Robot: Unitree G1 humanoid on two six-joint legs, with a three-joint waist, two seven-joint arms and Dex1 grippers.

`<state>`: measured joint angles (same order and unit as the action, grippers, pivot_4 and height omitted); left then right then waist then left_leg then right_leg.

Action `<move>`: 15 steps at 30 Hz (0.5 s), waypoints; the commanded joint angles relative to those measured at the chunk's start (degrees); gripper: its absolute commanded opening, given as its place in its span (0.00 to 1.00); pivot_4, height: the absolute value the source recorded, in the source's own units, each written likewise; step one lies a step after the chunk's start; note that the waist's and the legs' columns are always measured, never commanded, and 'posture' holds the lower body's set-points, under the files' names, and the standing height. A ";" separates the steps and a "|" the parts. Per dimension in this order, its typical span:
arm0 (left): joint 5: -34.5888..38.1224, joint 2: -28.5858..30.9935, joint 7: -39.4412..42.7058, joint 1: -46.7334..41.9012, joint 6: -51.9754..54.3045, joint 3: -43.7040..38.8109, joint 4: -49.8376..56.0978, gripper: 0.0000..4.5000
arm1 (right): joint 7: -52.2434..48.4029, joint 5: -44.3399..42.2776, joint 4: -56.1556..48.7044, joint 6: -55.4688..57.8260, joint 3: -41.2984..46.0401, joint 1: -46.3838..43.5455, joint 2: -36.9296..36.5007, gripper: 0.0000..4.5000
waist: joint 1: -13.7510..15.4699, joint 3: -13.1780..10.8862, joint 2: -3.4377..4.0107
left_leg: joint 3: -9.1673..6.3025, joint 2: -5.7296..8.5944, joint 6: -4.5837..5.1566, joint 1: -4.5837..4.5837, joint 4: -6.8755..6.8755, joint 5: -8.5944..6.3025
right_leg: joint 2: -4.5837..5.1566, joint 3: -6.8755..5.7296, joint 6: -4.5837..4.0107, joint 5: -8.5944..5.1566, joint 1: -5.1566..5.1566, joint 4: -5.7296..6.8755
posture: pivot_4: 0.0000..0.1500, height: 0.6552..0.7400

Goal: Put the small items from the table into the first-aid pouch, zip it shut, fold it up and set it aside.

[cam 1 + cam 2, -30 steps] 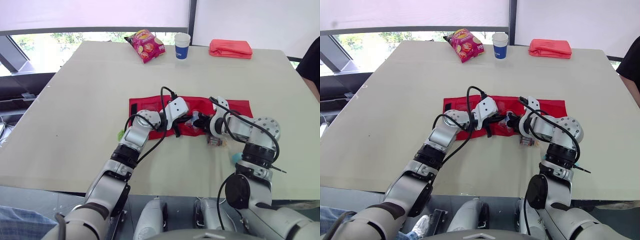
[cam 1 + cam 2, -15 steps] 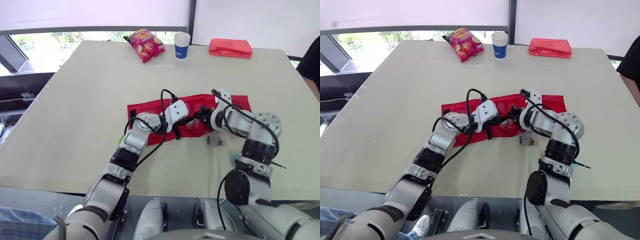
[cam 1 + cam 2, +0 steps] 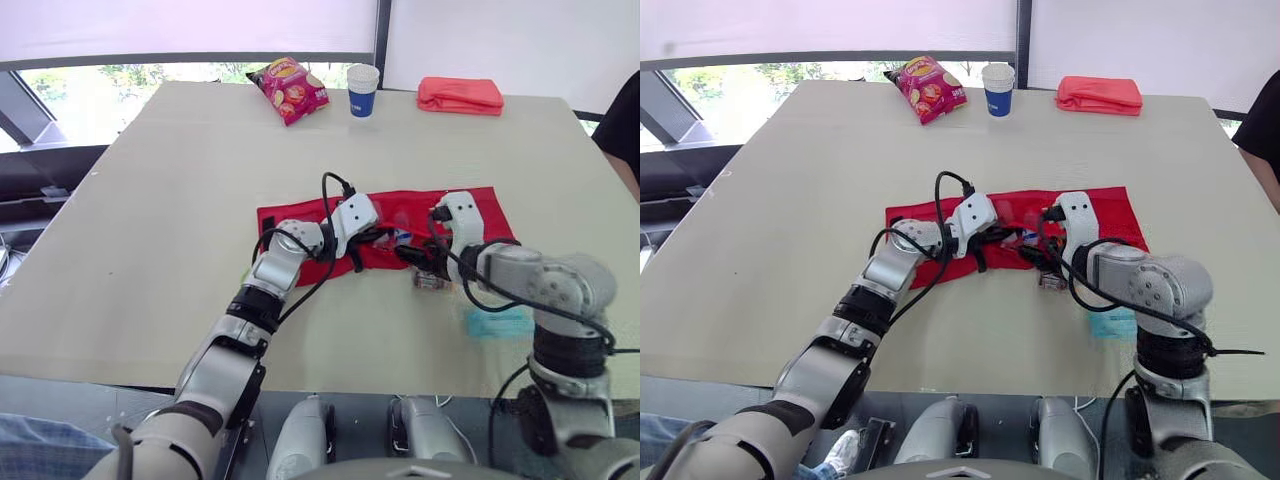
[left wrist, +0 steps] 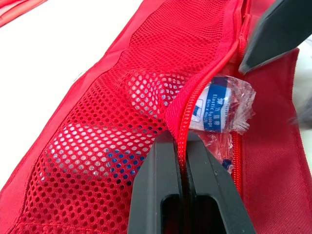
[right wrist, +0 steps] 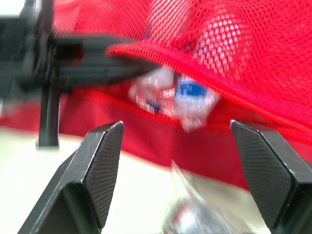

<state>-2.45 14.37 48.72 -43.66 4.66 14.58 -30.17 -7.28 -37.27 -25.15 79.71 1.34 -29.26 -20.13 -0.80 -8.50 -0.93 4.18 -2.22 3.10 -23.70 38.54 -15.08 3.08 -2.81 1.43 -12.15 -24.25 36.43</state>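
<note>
Left eye view: counter (image 3: 150,200) is pale, with the first-aid pouch (image 3: 400,207) lying open and flat near its middle, red, long side running left to right.

Both arms meet over the pouch. Left end effector (image 4: 181,139): fingers together, clamped on the zippered lip of the mesh pocket and pulling it up off the backing. Right end effector (image 5: 178,126): fingers wide apart, nothing between them, pointed at the pocket mouth from the pouch's right half, low over the near edge.

Far edge of the counter, well apart from the pouch: a folded red bag (image 3: 461,96) to the right, a chip bag (image 3: 290,88) to the left and a paper cup (image 3: 362,90) between them.

A teal packet (image 3: 498,322) lies on the counter on the robot's side of the pouch, beside the right forearm.

A wrapped bandage roll (image 4: 219,105) sits in the pocket mouth, clear wrapper tail sticking out past the zipper, just beside the left fingers. More items show through the mesh deeper in the pocket; can't tell what they are.

A small clear-wrapped item (image 3: 432,282) lies on the counter just beside the pouch's near edge, under the right end effector.
</note>
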 commanded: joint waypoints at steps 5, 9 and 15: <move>3.19 -0.05 3.62 -2.53 -2.74 -2.40 -3.64 0.00 | -11.62 18.38 -3.57 -32.08 -16.54 6.86 -14.18 0.40 | -0.10 -0.02 -0.04 | 0.03 -0.02 0.00 0.00 -0.03 0.00 | -0.06 0.00 0.10 -0.06 0.00 -0.11 | 1.00 1.00; 4.77 -0.23 7.04 -3.05 -3.59 -2.77 -5.27 0.00 | -11.79 22.96 -0.89 -37.27 -18.60 7.95 -12.48 0.04 | 0.12 -0.03 -0.07 | 0.03 -0.04 -0.01 0.01 -0.02 0.01 | -0.09 0.00 0.11 -0.05 0.01 -0.11 | 1.00 1.00; 4.73 -0.15 9.55 -4.10 -5.78 -2.86 -7.70 0.00 | -10.20 28.13 3.89 -40.82 -18.04 8.44 -8.98 0.01 | 0.31 -0.03 -0.08 | 0.06 -0.01 -0.01 -0.04 -0.02 0.01 | -0.06 0.00 0.10 -0.04 0.00 -0.16 | 1.00 1.00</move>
<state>1.53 14.31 57.54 -46.59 0.50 12.06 -38.04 -18.12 -10.82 -21.05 40.67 -17.67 -20.41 -29.55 -0.49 -8.53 -1.01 4.24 -2.23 3.09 -23.74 38.52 -15.07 3.02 -2.81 1.53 -12.19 -24.24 36.27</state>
